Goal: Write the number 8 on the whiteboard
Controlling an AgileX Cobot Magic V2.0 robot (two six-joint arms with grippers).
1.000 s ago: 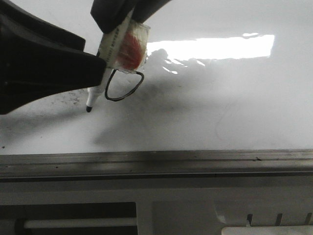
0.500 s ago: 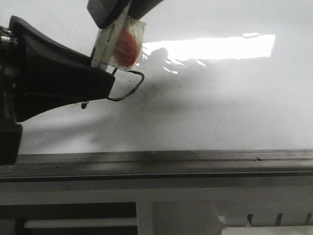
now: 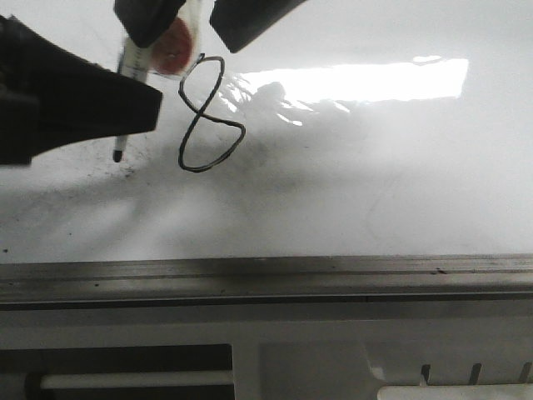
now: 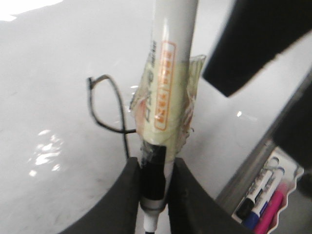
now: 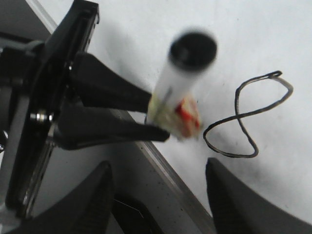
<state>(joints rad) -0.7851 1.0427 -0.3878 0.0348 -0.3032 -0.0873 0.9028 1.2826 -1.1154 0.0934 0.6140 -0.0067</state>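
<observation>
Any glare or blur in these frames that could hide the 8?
Front view: a bright glare band on the whiteboard lies right of the number 8, whose strokes read clearly; soft arm shadows below. Right wrist view: the marker is blurred, the 8 legible. Left wrist view: the marker hides part of the 8; small glare specks nearby.

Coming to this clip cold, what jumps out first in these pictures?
The black number 8 drawn on the glossy whiteboard, left of a bright glare patch, draws the eye first. Just left of it, the left claw grips a taped white marker, its tip pointing down at the board beside the figure. The right claw is open above the board, holding nothing.
</observation>
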